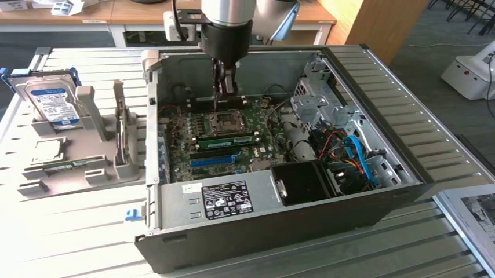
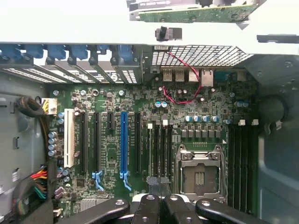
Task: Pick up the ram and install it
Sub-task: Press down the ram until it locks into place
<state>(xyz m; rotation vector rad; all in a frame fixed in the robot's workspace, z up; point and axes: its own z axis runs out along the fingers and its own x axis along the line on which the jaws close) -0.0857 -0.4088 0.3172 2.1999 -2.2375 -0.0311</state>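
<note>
My gripper [image 1: 225, 92] hangs inside the open computer case [image 1: 402, 174], above the green motherboard [image 1: 255, 152] near the empty CPU socket [image 1: 224, 121]. In the wrist view the gripper [image 2: 159, 184] is shut, its fingertips meeting with nothing between them, over the dark memory slots [image 2: 157, 149] beside the CPU socket [image 2: 198, 175]. A green ram stick [image 1: 228, 141] sits in a slot next to the socket. Another thin green stick [image 2: 196, 14] stands on edge in the grey holder [image 1: 120, 136] outside the case.
A blue slot strip [image 1: 213, 160] [image 2: 124, 140] lies among the black expansion slots. A hard drive [image 1: 53, 101] stands in the grey holder. The black power supply [image 1: 309, 179], bundled cables [image 1: 352, 156] and the drive cage [image 1: 321, 98] crowd the case on the exterior view's right.
</note>
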